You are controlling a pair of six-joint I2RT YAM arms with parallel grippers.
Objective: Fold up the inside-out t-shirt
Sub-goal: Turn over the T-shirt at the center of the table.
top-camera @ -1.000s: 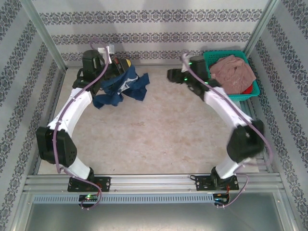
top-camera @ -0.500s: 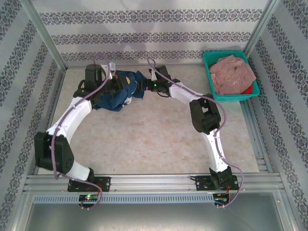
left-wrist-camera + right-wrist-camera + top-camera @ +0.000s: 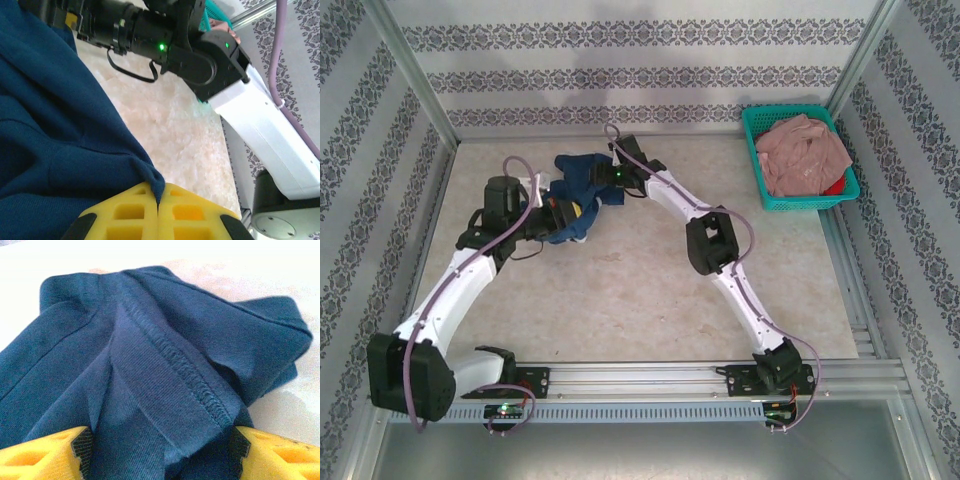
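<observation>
The inside-out t-shirt (image 3: 582, 178) is a bunched navy heap at the back middle of the table. My left gripper (image 3: 567, 212) is shut on a pinch of its cloth; in the left wrist view the yellow fingers (image 3: 125, 215) meet at the gripper (image 3: 158, 202) with a navy fold (image 3: 50, 125) nipped between them. My right gripper (image 3: 601, 182) reaches into the heap from the right. In the right wrist view it (image 3: 160, 452) stands open, its yellow fingers (image 3: 45, 457) wide apart either side of a seamed fold of the shirt (image 3: 150, 340).
A teal basket (image 3: 752, 122) at the back right holds a dusty pink garment (image 3: 805, 150) and something red. Patterned walls and metal posts close in the table on three sides. Bare marbled tabletop (image 3: 620, 290) lies between the arms.
My right arm has swung from beside the basket across to the shirt. The left gripper has drawn the shirt a little toward the near side and the middle, still holding it.
</observation>
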